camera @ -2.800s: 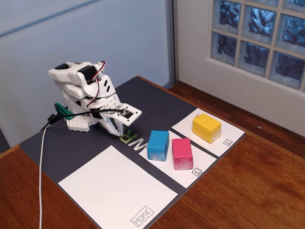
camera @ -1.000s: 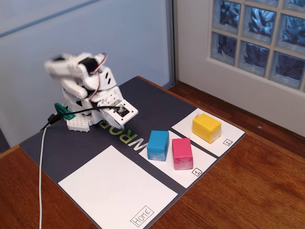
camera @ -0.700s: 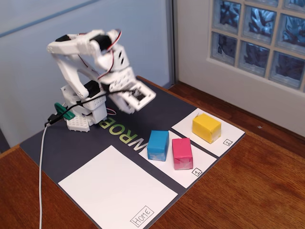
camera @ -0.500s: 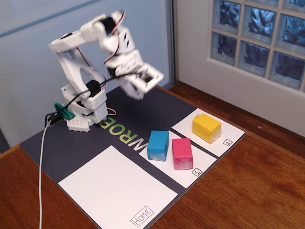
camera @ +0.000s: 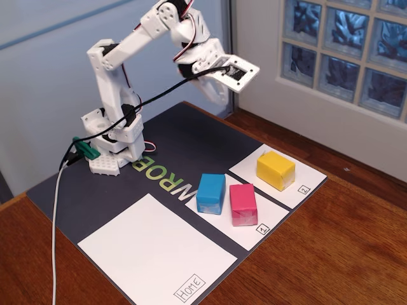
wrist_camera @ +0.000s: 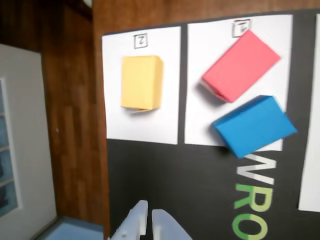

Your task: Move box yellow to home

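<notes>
Wrist view: gripper (wrist_camera: 149, 220) hovers high, fingers nearly together, holding nothing; yellow box (wrist_camera: 142, 82) sits alone on sheet "2" (wrist_camera: 114, 125).

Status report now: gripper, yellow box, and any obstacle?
Gripper raised, holding nothing, looks shut. Yellow box on sheet 2, untouched. Home sheet bare; blue block and pink block sit between.

The fixed view looks down obliquely from the table's front; the wrist view looks down from high, both sharing the paper sheets.
</notes>
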